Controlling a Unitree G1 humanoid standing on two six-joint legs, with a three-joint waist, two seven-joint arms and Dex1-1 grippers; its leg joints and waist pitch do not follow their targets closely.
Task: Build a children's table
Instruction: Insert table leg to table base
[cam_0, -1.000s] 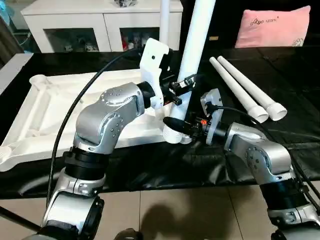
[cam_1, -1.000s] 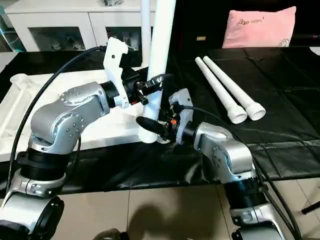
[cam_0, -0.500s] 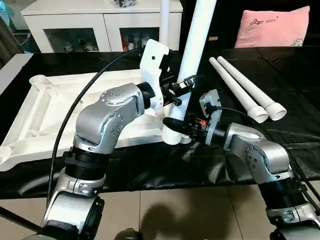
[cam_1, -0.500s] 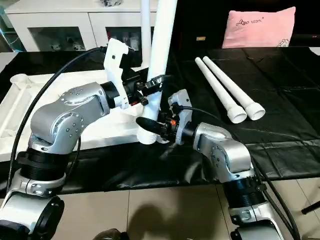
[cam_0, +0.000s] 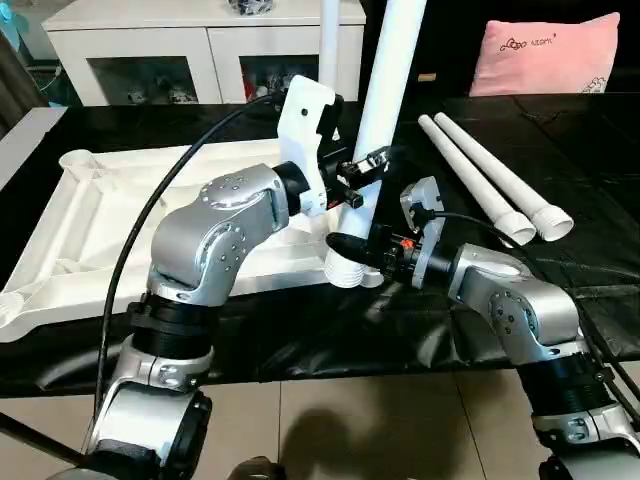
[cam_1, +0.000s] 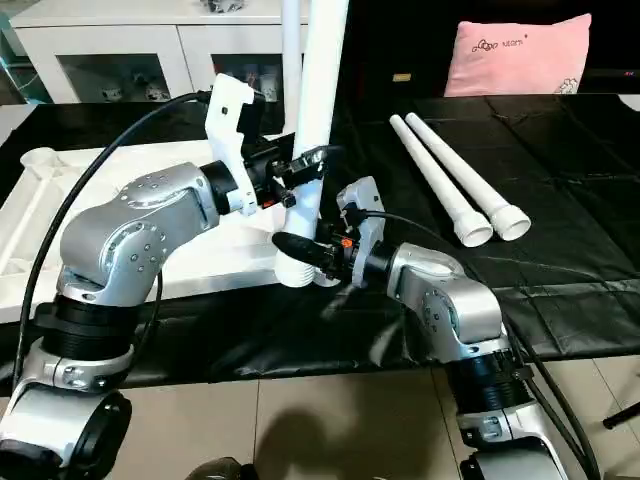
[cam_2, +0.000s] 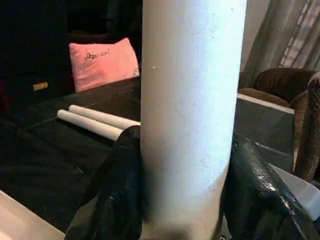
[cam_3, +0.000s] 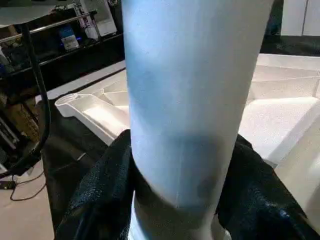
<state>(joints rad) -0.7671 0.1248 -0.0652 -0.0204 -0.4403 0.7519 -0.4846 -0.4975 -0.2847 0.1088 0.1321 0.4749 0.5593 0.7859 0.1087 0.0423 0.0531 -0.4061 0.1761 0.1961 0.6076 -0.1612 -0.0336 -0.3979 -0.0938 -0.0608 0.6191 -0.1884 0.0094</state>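
Observation:
The white tabletop (cam_0: 105, 205) lies upside down on the black cloth at the left. A white leg (cam_0: 385, 90) stands upright at its near right corner, tilted slightly, its wide end (cam_0: 345, 272) at the corner socket. My left gripper (cam_0: 367, 168) is shut on that leg partway up. My right gripper (cam_0: 352, 252) is shut on it just above its base. In the left wrist view the leg (cam_2: 190, 115) sits between the black fingers (cam_2: 107, 200). The right wrist view has the leg (cam_3: 185, 100) clamped between its fingers (cam_3: 97, 200). A second upright leg (cam_0: 328, 45) stands behind.
Two more legs (cam_0: 478, 180) lie side by side on the black cloth (cam_0: 580, 160) at the right. A white glass-door cabinet (cam_0: 140, 50) stands at the back, and a pink pillow (cam_0: 550, 55) at the back right. The table's front edge borders a tiled floor (cam_0: 350, 420).
The held leg and both grippers have hardly moved. Nothing was let go or taken hold of.

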